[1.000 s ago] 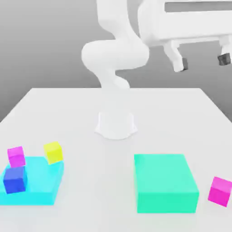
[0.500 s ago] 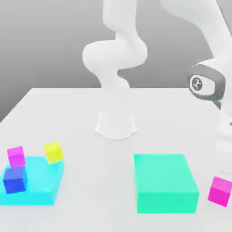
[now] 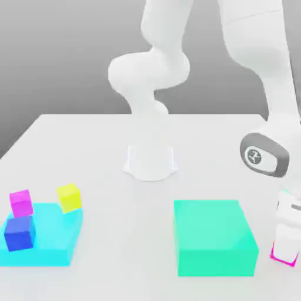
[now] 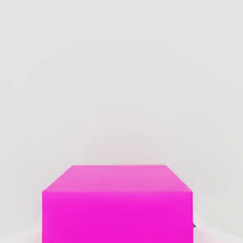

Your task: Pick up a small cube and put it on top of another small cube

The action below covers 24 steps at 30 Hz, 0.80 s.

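Hand view: I have the hot-pink cube (image 4: 117, 218) up close, its top face and one broad side showing, between the pale fingers of my gripper (image 4: 117, 236). Jaws closed in on it, one at either side, so shut on the cube rather than on each other. Pale tabletop (image 4: 118, 85) beyond it. Exterior view: my arm (image 3: 258, 53) reaches over to the exterior view's right and down, hand low, covering most of the hot-pink cube; only thin pink edges peek out around the finger. Cube is beside the green block (image 3: 214, 229), apart from it, near the exterior view's right edge. I can't tell whether its underside touches the table. Over at the exterior view's left is the cyan slab (image 3: 56, 235), with the purplish-magenta cube (image 3: 21, 203) at its far edge, the blue cube (image 3: 20, 233) nearer the camera and the yellow cube (image 3: 69, 198) at the far edge too, tilted, closer to the arm base (image 3: 150, 161). Nothing sits on top of the purplish-magenta cube.
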Motion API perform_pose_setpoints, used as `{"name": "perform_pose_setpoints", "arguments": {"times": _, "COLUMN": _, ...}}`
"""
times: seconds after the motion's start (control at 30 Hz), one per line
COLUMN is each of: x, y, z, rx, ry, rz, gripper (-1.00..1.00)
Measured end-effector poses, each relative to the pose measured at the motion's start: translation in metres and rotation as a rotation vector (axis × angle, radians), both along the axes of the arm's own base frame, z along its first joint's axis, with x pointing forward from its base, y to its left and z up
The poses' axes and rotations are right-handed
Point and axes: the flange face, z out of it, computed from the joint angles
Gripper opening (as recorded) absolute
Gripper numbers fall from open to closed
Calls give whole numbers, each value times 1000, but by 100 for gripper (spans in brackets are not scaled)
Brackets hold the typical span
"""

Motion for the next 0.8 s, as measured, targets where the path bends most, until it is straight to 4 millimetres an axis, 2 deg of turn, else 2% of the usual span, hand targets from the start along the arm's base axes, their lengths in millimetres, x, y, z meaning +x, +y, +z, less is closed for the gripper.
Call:
{"name": "perform_pose_setpoints", "arguments": {"times": 0.07, "x": 3, "y": -6, "z": 24, "rx": -1, "ry": -1, "rz": -11, "gripper": -100}}
{"name": "perform_pose_setpoints", "arguments": {"times": 0.17, "x": 45, "y": -76, "z": 51, "rx": -15, "ry": -24, "rz": -132, "gripper": -100}}
{"name": "perform_pose_setpoints", "arguments": {"times": 0.27, "x": 71, "y": -149, "z": 70, "rx": -28, "ry": -39, "rz": -253, "gripper": -100}}
{"name": "perform_pose_setpoints", "arguments": {"times": 0.33, "x": 82, "y": -206, "z": 82, "rx": -35, "ry": -44, "rz": -348, "gripper": -100}}
{"name": "perform_pose_setpoints", "arguments": {"times": 0.43, "x": 85, "y": -320, "z": 99, "rx": -45, "ry": -47, "rz": -548, "gripper": -100}}
{"name": "perform_pose_setpoints", "arguments": {"times": 0.5, "x": 71, "y": -396, "z": 112, "rx": -48, "ry": -46, "rz": -680, "gripper": -100}}
{"name": "perform_pose_setpoints", "arguments": {"times": 0.57, "x": 42, "y": -472, "z": 123, "rx": -47, "ry": -40, "rz": -816, "gripper": -100}}
{"name": "perform_pose_setpoints", "arguments": {"times": 0.6, "x": 24, "y": -503, "z": 128, "rx": -43, "ry": -35, "rz": -871, "gripper": -100}}
{"name": "perform_pose_setpoints", "arguments": {"times": 0.7, "x": -28, "y": -568, "z": 134, "rx": -25, "ry": -19, "rz": -1002, "gripper": -100}}
{"name": "perform_pose_setpoints", "arguments": {"times": 0.77, "x": -71, "y": -607, "z": 134, "rx": -7, "ry": -6, "rz": -1101, "gripper": -100}}
{"name": "perform_pose_setpoints", "arguments": {"times": 0.8, "x": -81, "y": -615, "z": 131, "rx": 1, "ry": -2, "rz": -1125, "gripper": -100}}
